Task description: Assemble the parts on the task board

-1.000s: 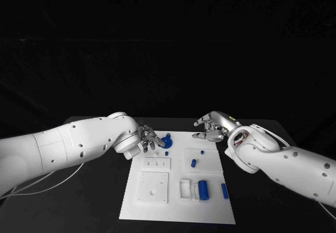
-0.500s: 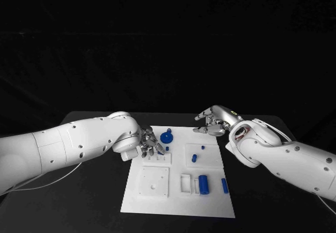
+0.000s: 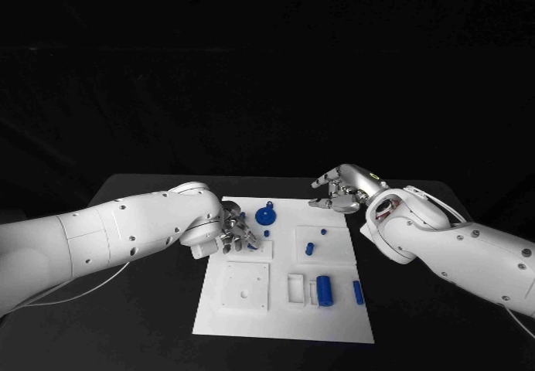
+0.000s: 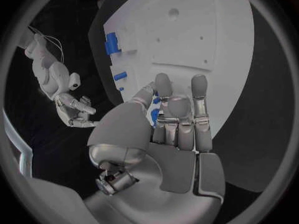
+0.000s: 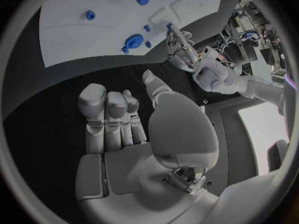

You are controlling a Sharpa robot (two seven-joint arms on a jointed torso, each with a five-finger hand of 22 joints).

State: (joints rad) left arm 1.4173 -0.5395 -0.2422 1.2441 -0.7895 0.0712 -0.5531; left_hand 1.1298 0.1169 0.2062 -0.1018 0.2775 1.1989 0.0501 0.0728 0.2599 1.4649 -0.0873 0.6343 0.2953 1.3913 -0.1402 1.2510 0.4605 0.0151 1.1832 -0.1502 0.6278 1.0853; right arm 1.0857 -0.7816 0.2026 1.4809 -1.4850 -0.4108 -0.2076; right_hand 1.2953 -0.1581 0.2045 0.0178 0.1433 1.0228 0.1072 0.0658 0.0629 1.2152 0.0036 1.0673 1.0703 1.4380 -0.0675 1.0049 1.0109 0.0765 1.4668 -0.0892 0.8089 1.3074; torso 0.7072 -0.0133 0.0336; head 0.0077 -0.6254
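Hovering left hand (image 3: 234, 232) over task board (image 3: 284, 309), fingers curled

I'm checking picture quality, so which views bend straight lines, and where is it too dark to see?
Head view: the task board keeps straight edges; everything behind the table is black. Left wrist view and right wrist view: the fisheye curves the board's edges, with a dark frame around each circle.

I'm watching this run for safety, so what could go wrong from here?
1. The left hand works low over the task board among small blue parts; its fingers could knock one out of place.
2. The round blue part stands just beyond that hand, so a sweep forward might tip it.
3. The right hand hovers at the board's far corner; reaching inward, it could crowd the left hand.
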